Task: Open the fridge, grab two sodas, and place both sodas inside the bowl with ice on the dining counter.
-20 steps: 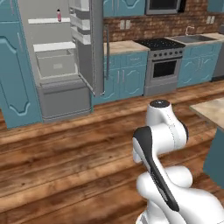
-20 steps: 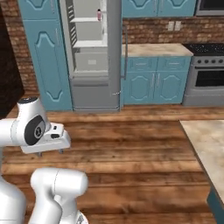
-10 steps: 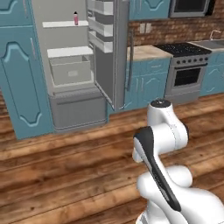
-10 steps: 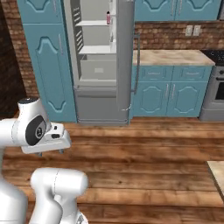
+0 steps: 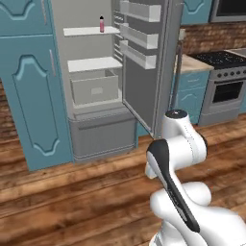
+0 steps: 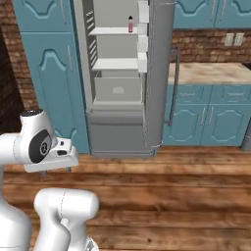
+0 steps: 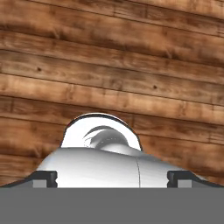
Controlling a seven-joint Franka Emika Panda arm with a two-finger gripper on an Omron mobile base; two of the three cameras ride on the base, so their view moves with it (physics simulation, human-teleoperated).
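Left base view: the fridge (image 5: pixel 96 81) stands with its door (image 5: pixel 144 62) swung wide, so the opening step looks done. One pink soda (image 5: pixel 101 24) stands upright on the top shelf (image 5: pixel 89 31); the lower shelf and the pale drawer (image 5: pixel 94 88) beneath it look bare.

Right base view: the same pink soda (image 6: pixel 130 24) sits near the shelf's door-side end. A second soda cannot be made out. Both grabs and the placing in the bowl look still ahead.

Hand view: the pincer (image 7: pixel 111 178) faces the wooden floor (image 7: pixel 113 65), tips spread wide, holding nothing.
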